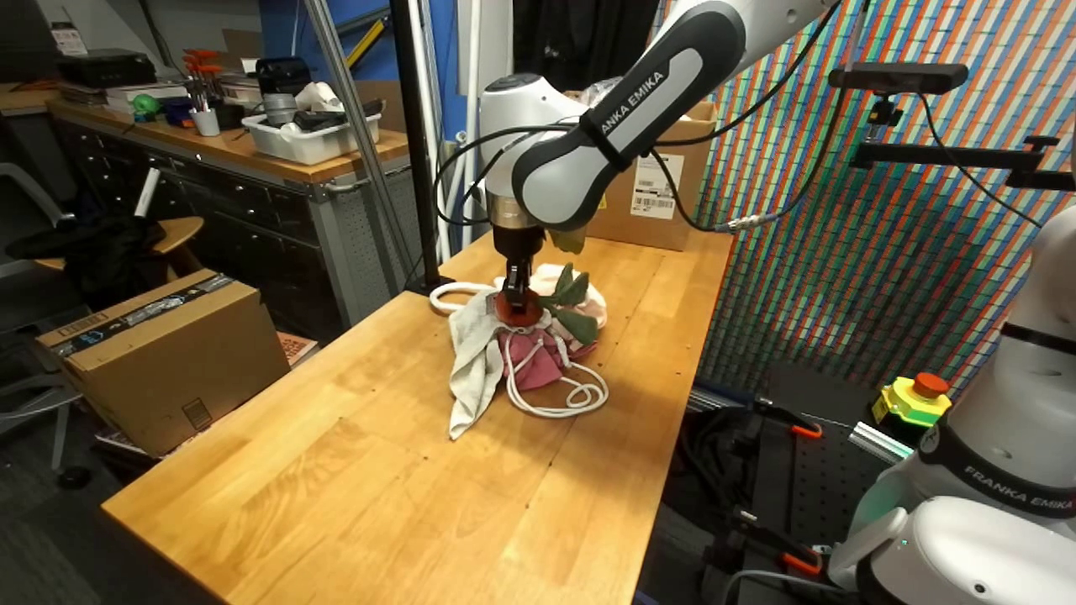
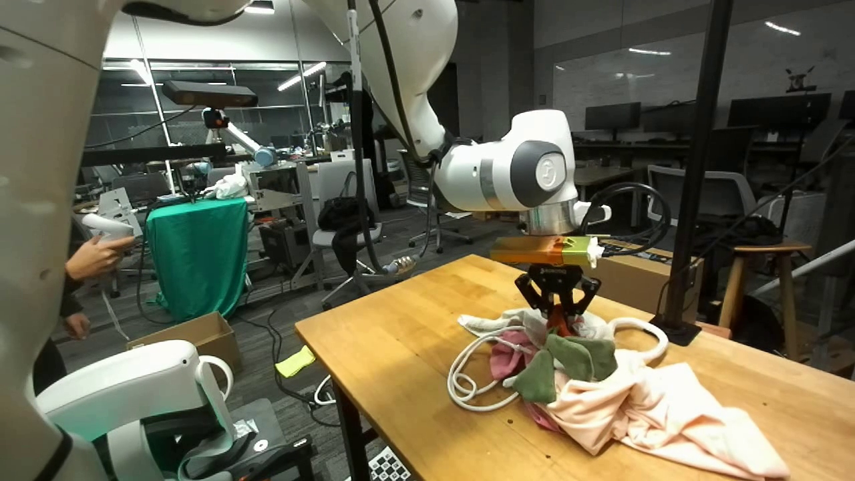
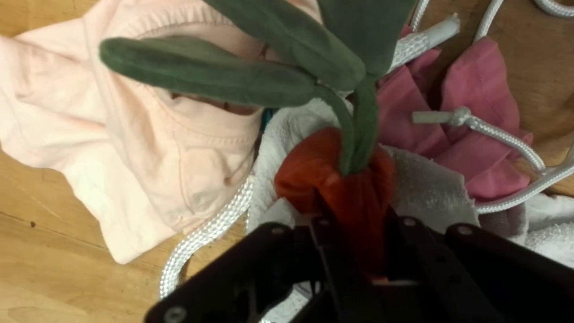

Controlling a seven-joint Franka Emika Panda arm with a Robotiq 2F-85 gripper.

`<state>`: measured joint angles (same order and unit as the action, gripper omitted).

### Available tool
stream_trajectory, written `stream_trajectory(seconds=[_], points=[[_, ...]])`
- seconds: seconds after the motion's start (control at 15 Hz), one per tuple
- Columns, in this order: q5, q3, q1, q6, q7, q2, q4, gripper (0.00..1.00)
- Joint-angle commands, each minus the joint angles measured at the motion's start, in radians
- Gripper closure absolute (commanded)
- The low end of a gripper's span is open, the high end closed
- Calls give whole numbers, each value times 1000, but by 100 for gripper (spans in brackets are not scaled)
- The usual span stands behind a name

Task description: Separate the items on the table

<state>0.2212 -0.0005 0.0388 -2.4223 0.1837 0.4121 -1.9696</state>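
The orange plush toy (image 3: 329,179), with green leaves (image 3: 206,74), is over the wooden table (image 1: 378,504), between a peach cloth (image 2: 654,414) and a pink cloth (image 3: 482,89). The gripper (image 2: 561,315) holds it, squeezed by its orange part. A pale grey towel (image 1: 477,357) shows at both sides of it, and near lies a white rope (image 3: 500,135) in loops. In an exterior view, a cardboard box (image 1: 618,223) stands farther on the table.
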Motion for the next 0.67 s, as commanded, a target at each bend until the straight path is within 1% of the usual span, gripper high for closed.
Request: stream_trajectory(seconds=[0.0,0.07,0.13,0.27,0.6], points=[[43,-19,13,-21,-59,-44,-17,91],[50,-23,14,-22,-72,-56,-21,94],[60,-29,14,-30,-90,-75,-30,92],[84,-42,13,-41,-125,-111,-42,92],[196,-100,4,-82,-245,-208,-77,92]])
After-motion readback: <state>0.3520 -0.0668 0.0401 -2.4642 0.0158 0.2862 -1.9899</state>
